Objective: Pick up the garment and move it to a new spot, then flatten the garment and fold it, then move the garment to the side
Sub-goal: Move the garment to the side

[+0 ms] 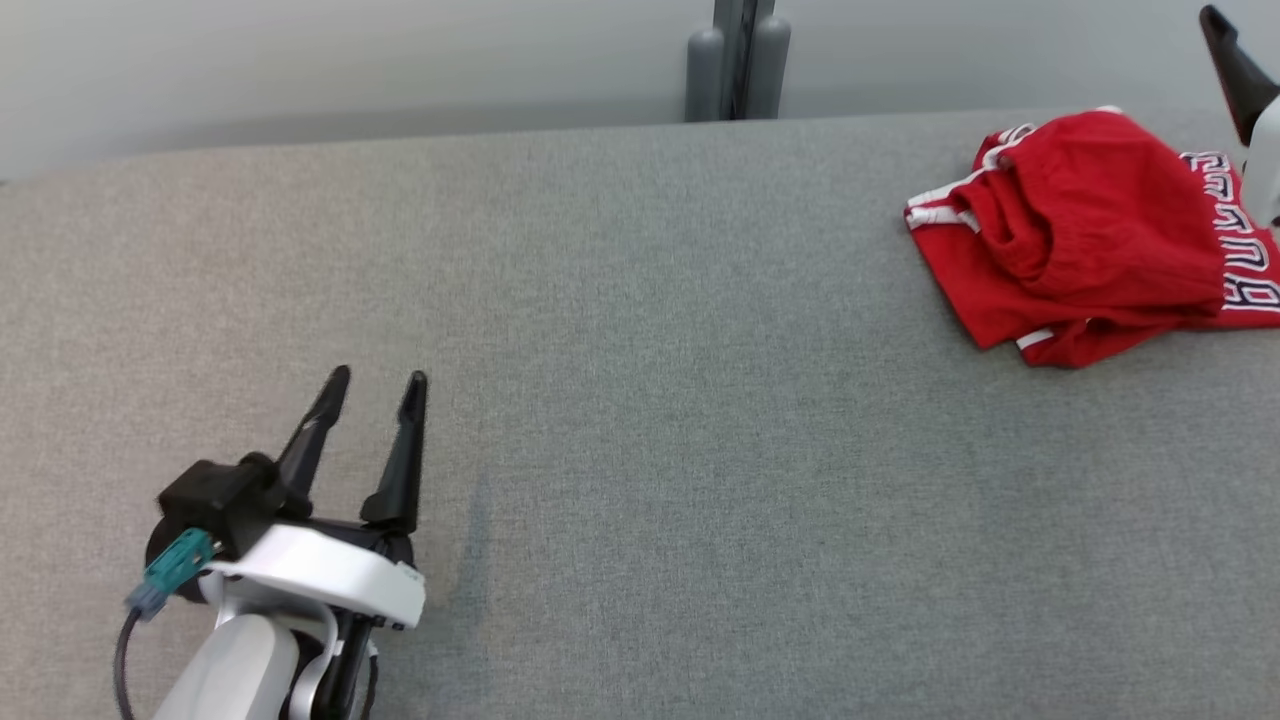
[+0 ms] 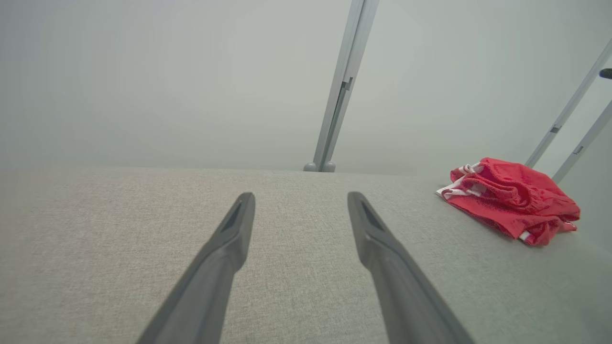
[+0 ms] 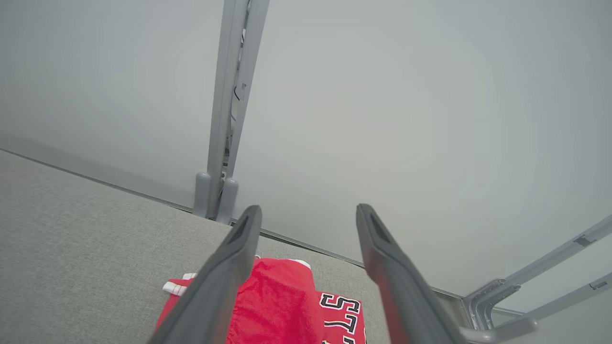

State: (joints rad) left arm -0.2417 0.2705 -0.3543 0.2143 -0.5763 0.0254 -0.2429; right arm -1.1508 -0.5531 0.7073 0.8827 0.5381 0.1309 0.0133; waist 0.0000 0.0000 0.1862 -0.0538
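Red sports garment (image 1: 1080,230), crumpled in a heap with white trim, lies at the far right of the grey fabric-covered table (image 1: 640,420), close to its far edge. Nearest the robot, the left gripper (image 1: 380,375) hangs over the near left part of the table, fingers spread and empty, well apart from the garment. Farther out, the right gripper (image 3: 308,209) is over the garment's right end, its fingers likewise parted with nothing between them. Black, white-edged lettering (image 3: 340,306) runs along the cloth. "ST" reads clearly in the right wrist view, and the rest is cut off. Beyond the far edge a grey post (image 1: 737,60) stands against a pale wall panel (image 1: 300,60).
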